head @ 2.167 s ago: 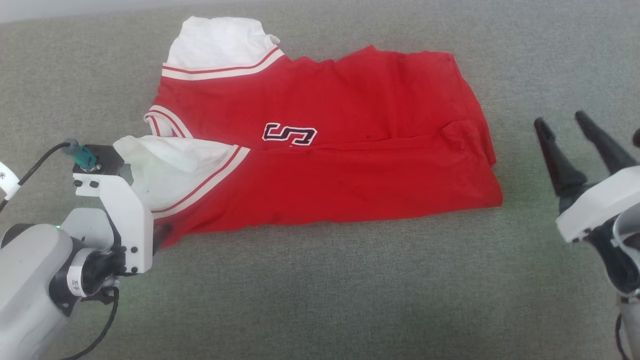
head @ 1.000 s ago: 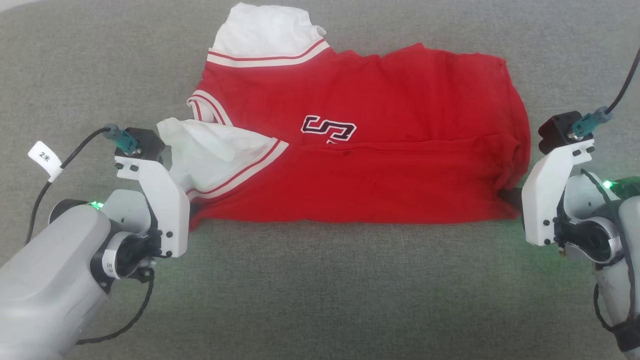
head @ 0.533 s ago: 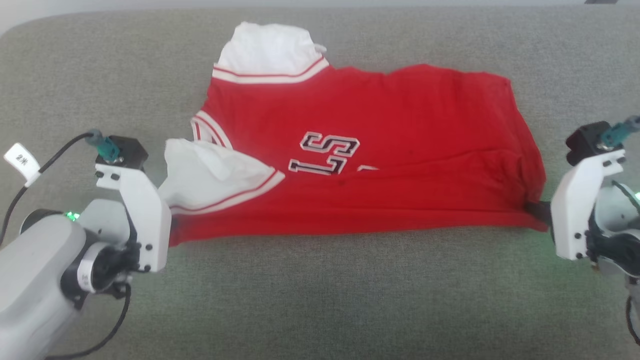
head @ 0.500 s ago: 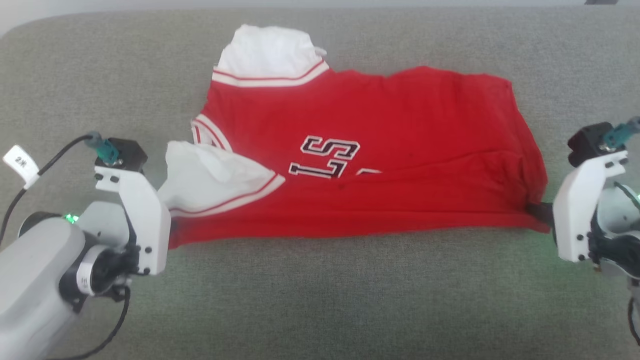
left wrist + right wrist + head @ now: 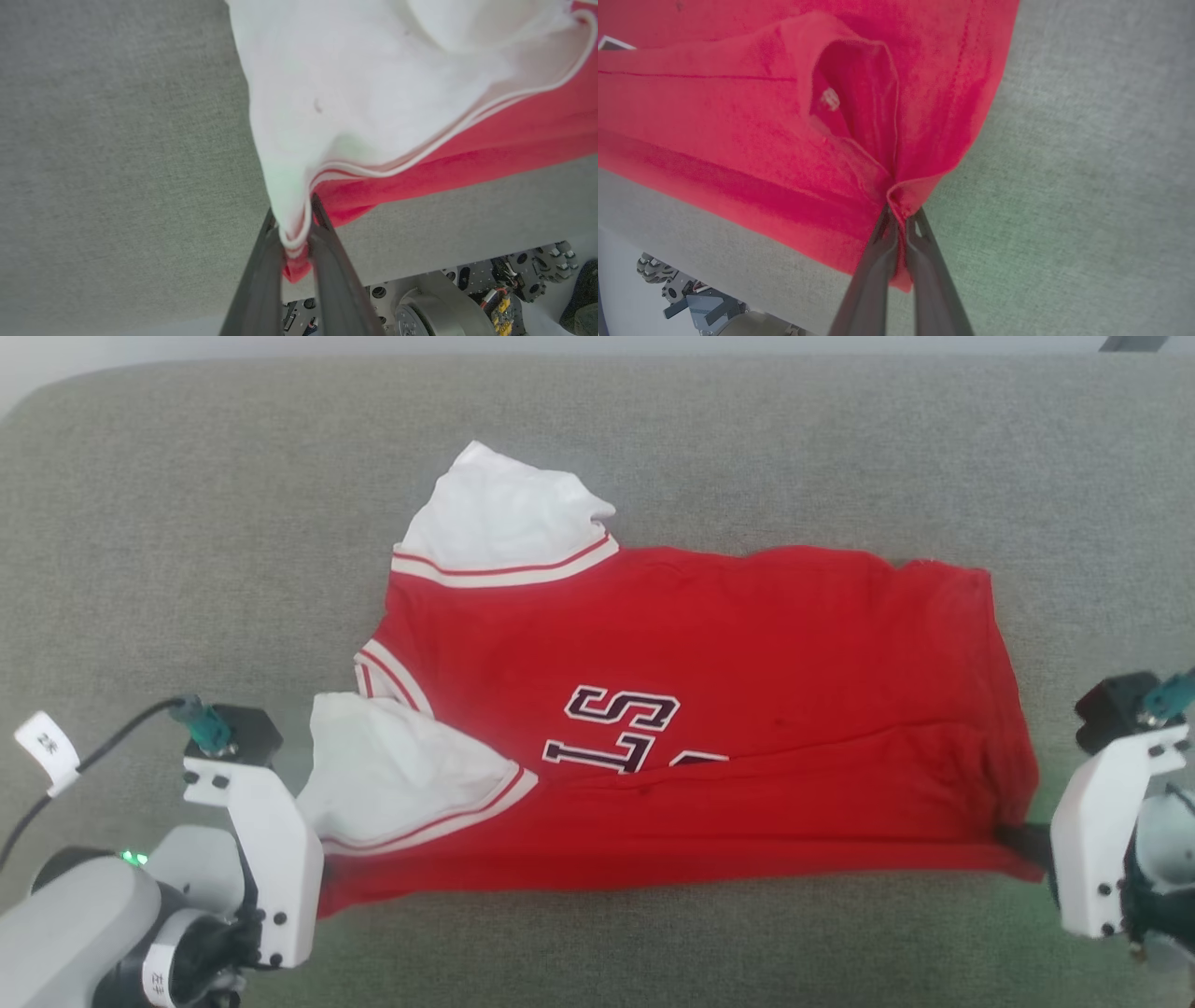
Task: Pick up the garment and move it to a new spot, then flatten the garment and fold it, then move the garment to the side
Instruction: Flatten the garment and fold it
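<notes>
Across the middle of the head view, the red basketball jersey with white sleeves and black lettering [image 5: 747, 644] lies half-folded on the grey woven surface [image 5: 168, 541]. The left gripper [image 5: 295, 228] is clamped on its lower-left corner, the right gripper [image 5: 901, 219] on the lower-right hem. Both bites look thin, so uneven pulling could slip a corner free or skew the fold.

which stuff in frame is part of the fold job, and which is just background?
Job:
- jersey
- left gripper, shut on its sleeve-end corner
- right gripper, shut on its other near corner

Background:
- grey pad under the jersey
- robot base below the pad's edge
- cable tag
</notes>
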Controlling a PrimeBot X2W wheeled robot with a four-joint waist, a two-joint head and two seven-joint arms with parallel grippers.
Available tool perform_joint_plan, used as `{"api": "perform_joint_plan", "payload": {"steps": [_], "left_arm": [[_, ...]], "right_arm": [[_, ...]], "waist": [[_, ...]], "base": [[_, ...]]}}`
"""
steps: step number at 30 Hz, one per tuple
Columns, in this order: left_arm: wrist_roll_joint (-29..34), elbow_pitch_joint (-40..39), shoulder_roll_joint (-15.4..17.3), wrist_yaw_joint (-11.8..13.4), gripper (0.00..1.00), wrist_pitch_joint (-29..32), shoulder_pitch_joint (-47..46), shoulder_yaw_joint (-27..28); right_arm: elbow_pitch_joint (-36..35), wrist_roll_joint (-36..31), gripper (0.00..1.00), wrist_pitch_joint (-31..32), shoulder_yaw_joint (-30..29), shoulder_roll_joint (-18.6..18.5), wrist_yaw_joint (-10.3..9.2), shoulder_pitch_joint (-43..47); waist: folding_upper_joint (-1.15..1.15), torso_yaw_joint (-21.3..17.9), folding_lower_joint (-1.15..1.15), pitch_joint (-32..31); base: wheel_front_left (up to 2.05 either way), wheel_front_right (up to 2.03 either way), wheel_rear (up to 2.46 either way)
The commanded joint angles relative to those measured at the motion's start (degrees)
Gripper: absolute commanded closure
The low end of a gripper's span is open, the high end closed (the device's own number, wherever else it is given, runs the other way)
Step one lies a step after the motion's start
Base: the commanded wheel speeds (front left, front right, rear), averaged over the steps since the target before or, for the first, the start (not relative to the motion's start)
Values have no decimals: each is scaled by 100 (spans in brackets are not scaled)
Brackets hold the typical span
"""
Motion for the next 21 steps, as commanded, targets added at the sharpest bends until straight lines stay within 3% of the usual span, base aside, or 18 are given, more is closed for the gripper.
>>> {"api": "perform_joint_plan", "payload": {"steps": [1,4,5,6,7,8,9,10,11,12,15,21], "left_arm": [[-4,37,26,18,100,-15,80,-5],[-94,226,-117,-78,100,-105,147,-17],[-99,348,-167,-113,90,-141,148,-17],[-122,462,-235,-161,55,-176,144,-19],[-125,596,-294,-220,10,-209,118,-28],[-138,725,-345,-284,0,-245,82,-22],[-187,858,-425,-335,0,-280,48,4],[-201,980,-486,-392,0,-309,16,12],[-223,1106,-542,-448,0,-332,-11,12],[-215,1211,-582,-496,0,-341,-28,7],[-201,1429,-623,-576,0,-283,-139,7],[-86,1183,-306,-476,0,-216,-361,159]], "right_arm": [[-40,-65,100,11,-33,24,-8,69],[44,-138,100,-88,-35,193,-8,105],[129,-153,100,-127,-25,267,-8,69],[227,-143,100,-182,-8,350,-8,37],[314,-142,80,-277,0,404,-7,-32],[481,-127,72,-310,-3,486,-8,-88],[635,-115,69,-333,26,539,-7,-113],[764,-162,59,-401,58,554,-7,-167],[907,-192,19,-478,63,580,-8,-221],[1036,-210,0,-524,83,594,-9,-258],[1288,-228,0,-672,166,604,-10,-362],[1141,-129,0,-1025,172,415,-10,-434]], "waist": [[0,-7,0,14],[0,-30,0,38],[0,-46,0,43],[0,-57,0,42],[0,-64,0,42],[0,-80,0,36],[0,-90,0,26],[0,-95,0,17],[0,-99,0,1],[0,-101,0,-11],[0,-108,0,-59],[0,-206,0,-205]], "base": [[0,0,0],[0,0,0],[0,0,0],[0,0,0],[0,0,0],[0,0,0],[0,0,0],[0,0,0],[0,0,0],[0,0,0],[0,0,0],[0,0,0]]}}
